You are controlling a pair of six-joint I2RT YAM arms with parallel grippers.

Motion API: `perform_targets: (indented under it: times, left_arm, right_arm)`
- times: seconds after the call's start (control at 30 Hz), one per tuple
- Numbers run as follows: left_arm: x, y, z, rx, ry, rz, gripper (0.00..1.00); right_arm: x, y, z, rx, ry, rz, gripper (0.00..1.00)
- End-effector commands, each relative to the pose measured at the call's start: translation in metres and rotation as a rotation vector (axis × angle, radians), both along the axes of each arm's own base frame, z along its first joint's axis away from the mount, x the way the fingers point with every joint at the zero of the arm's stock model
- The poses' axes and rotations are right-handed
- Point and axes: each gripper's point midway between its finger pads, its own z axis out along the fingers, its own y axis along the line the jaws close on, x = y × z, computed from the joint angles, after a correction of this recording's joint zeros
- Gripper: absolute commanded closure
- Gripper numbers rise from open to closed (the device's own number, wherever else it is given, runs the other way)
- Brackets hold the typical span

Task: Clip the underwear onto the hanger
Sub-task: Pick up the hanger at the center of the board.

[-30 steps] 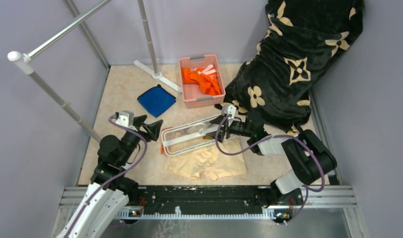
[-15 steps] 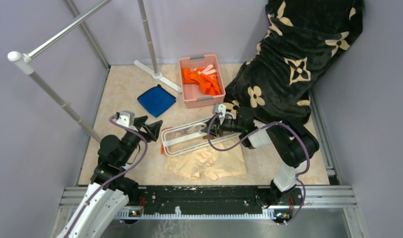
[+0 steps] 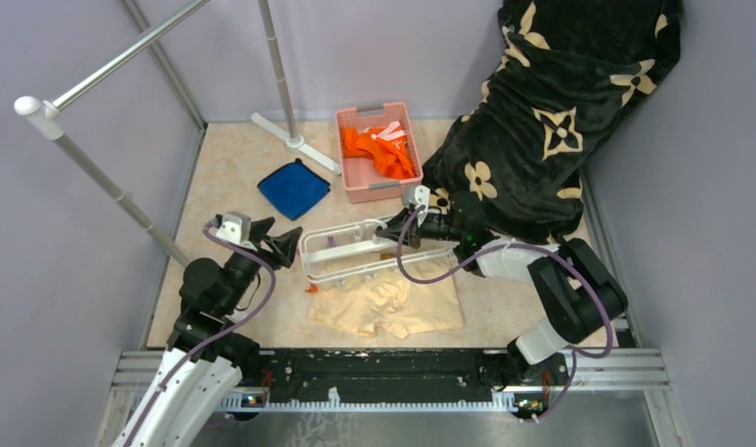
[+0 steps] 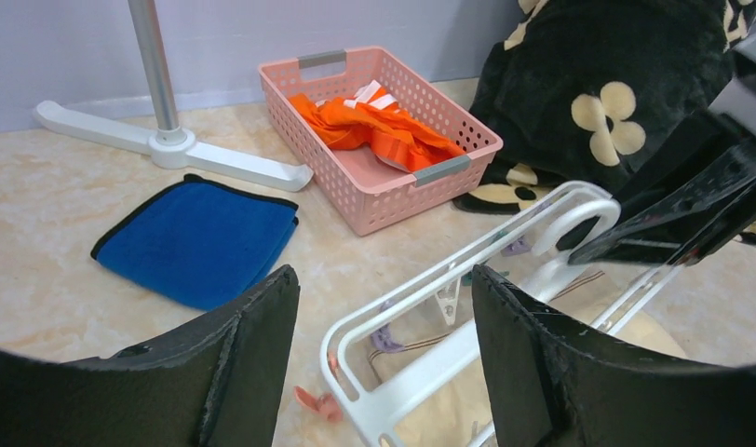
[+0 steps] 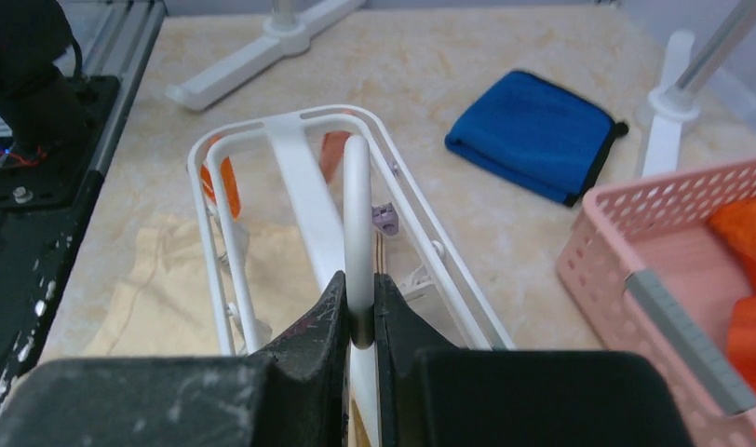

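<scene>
The pale peach underwear [image 3: 388, 307] lies flat on the table near the front edge. The white hanger [image 3: 356, 250] is over its far edge, with small clips dangling from its bars. My right gripper [image 3: 396, 235] is shut on the hanger's hook; in the right wrist view the fingers [image 5: 328, 307] pinch the white hook bar, with the hanger frame [image 5: 300, 177] and the underwear [image 5: 169, 279] beyond. My left gripper [image 3: 286, 247] stands open just left of the hanger's left end, touching nothing. In the left wrist view the hanger [image 4: 449, 349] lies between the open fingers [image 4: 263, 335].
A pink basket [image 3: 378, 152] holding orange clothes stands behind the hanger. A blue folded cloth [image 3: 294, 188] lies at the back left, beside the rack pole's white foot [image 3: 295, 142]. A black flowered blanket [image 3: 560, 112] fills the back right. An orange clip [image 3: 311, 289] lies under the hanger's left corner.
My right gripper has closed on the hanger's hook and the hanger has risen and shifted slightly toward the back. The left gripper has barely moved.
</scene>
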Motion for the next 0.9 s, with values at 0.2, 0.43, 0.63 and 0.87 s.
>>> perform_targets:
  times: [0.2, 0.43, 0.63, 0.87]
  left_arm:
    - [-0.025, 0.007, 0.059, 0.016, -0.188, -0.029, 0.24]
    - [-0.044, 0.006, 0.083, 0.009, -0.159, -0.076, 0.21]
    - [-0.052, -0.022, 0.073, 0.040, -0.102, -0.246, 0.16]
    - [-0.067, -0.058, 0.057, 0.034, -0.146, -0.482, 0.01]
  right_arm:
    - [0.012, -0.016, 0.157, 0.105, -0.249, -0.065, 1.00]
    - [0.018, -0.062, 0.197, 0.112, -0.222, -0.216, 1.00]
    - [0.006, -0.090, 0.215, 0.056, -0.248, -0.354, 1.00]
    - [-0.002, -0.115, 0.238, 0.042, -0.284, -0.477, 1.00]
